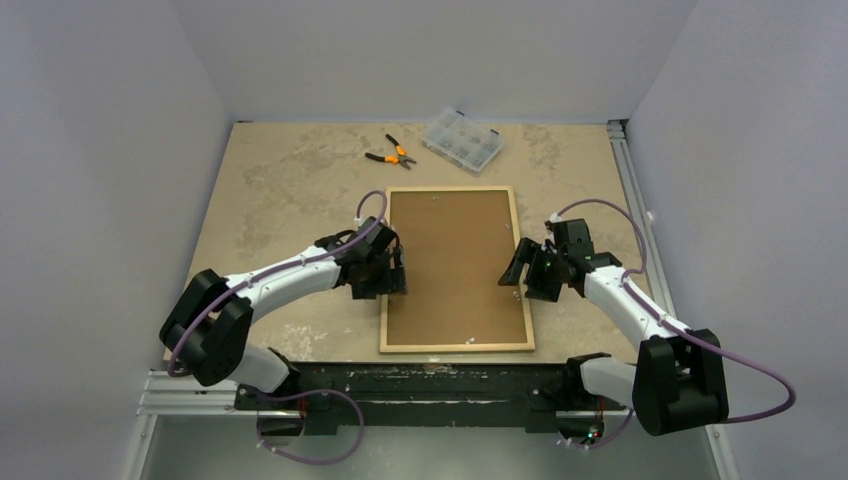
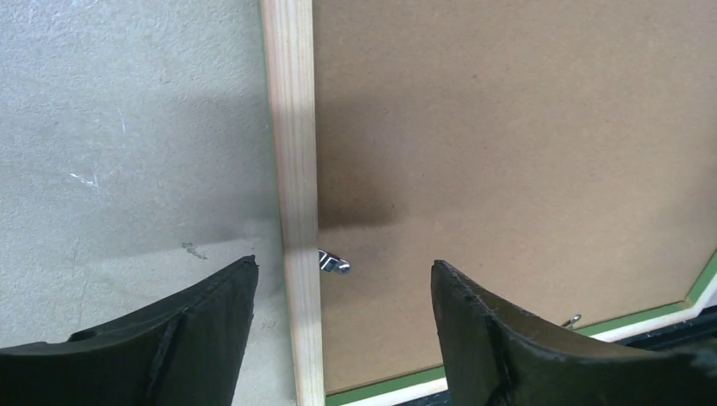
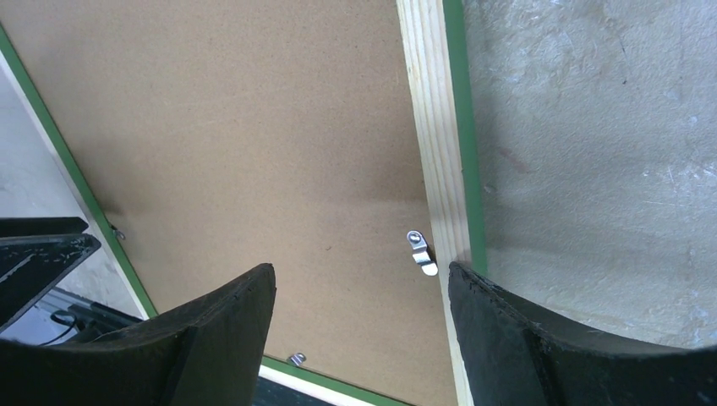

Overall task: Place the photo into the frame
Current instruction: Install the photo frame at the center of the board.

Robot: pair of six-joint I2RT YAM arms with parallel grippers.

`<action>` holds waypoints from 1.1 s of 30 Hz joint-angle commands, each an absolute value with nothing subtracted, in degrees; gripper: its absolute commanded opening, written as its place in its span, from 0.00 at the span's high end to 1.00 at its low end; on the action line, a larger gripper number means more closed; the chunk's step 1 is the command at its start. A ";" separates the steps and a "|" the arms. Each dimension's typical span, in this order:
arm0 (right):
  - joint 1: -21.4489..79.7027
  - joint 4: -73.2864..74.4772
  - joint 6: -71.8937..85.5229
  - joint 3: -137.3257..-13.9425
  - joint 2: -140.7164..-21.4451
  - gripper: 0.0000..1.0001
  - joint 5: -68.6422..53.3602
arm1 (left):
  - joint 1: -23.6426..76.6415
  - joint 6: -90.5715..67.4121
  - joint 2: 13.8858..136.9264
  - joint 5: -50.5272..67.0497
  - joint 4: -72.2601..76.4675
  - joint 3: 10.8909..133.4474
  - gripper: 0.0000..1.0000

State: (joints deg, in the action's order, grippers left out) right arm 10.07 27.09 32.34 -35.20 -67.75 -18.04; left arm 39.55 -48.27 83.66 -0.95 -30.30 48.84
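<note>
Since the frame (image 1: 456, 347) lies face down mid-worktop (image 1: 290, 180) with the brown backing sheet (image 1: 455, 265) seated inside its pale wood rails, I read this as the tail end of the job. No sight of the photo in any view. If it's in, it's under the backing, and I can't confirm that.

My left tool (image 2: 342, 266): fingers apart, holding nothing, straddling the left rail, with 1 left clip (image 2: 334, 262) just inside the rail between them. My right tool (image 3: 362, 271): also apart and empty, over the right rail, with 1 right clip (image 3: 420, 252) lying on the backing beside the rail.

Both clips seem to reach over the backing's edge, but I can't tell if they're turned fully home. 1 more clip shows at the near rail, too small to judge.

Left to do, my guess: seat any loose clips, then flip the frame and check the print sits square.
</note>
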 commanded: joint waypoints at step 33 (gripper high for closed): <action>9.67 34.39 34.60 -36.88 -61.55 0.20 -6.58 | 30.59 -45.38 75.25 8.18 -26.59 41.13 0.23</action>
State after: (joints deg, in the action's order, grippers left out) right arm 13.52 31.75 36.77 -38.35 -61.52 -9.21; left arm 30.85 -45.89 75.99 5.41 -30.02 42.19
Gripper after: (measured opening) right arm 0.802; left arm 0.772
